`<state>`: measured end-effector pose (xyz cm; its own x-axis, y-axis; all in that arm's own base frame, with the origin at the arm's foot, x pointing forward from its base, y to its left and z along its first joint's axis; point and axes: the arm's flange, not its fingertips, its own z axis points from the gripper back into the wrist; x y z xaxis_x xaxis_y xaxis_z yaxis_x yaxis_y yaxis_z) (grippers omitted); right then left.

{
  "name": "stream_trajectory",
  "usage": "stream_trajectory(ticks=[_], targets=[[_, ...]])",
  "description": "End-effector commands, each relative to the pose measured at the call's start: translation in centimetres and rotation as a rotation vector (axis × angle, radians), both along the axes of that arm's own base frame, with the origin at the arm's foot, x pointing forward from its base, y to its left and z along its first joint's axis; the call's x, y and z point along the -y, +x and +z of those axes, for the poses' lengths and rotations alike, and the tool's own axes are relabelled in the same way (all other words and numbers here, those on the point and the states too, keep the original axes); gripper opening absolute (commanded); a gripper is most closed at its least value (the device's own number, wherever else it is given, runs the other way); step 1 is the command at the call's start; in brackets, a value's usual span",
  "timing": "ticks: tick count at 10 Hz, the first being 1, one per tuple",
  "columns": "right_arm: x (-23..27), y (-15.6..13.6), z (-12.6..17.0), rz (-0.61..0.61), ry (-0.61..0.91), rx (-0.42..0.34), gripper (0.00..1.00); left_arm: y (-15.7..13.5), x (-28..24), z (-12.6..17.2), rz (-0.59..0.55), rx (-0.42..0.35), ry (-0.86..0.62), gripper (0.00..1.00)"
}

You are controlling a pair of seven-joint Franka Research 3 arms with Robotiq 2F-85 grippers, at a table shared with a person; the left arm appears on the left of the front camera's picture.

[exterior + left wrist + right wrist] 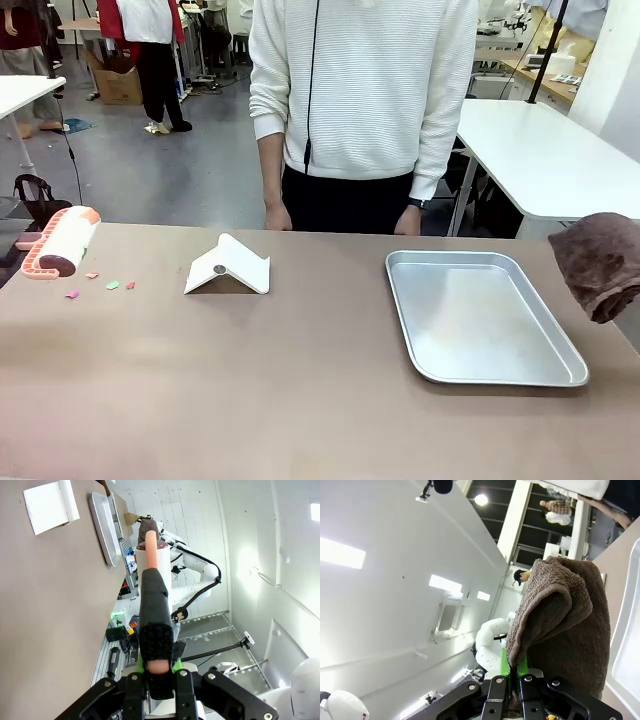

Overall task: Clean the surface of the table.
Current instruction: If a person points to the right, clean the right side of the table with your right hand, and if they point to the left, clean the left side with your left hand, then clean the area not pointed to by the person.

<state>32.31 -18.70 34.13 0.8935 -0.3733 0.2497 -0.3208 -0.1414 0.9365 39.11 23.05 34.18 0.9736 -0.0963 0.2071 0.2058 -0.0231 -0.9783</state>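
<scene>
The left jaws are clenched on the dark-wrapped handle of a lint roller (152,580), whose long axis runs straight out from them. The right jaws are clamped on a folded brown cloth (565,625). The roller hangs at the far-left end of the tabletop (300,390). Small coloured scraps (112,285) lie just beside it, toward the middle and the robot's side. The cloth hangs beyond the silver tray (480,315), well apart from the scraps, so I judge the left arm much the nearer.
</scene>
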Motion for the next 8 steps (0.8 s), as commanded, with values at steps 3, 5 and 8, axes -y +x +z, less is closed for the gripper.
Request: stream_trajectory(ticks=[3,5,8], targets=[[-0.2,0.0,0.7,0.013,0.000,-0.014,0.06,-0.5,-0.2,0.5,0.001,0.006,-0.007,0.07],[-0.2,0.0,0.7,0.013,0.000,-0.014,0.06,-0.5,-0.2,0.5,0.001,0.006,-0.007,0.07],[-0.2,0.0,0.7,0.013,0.000,-0.014,0.06,0.8,0.0,1.3,0.064,-0.026,0.208,0.20]])
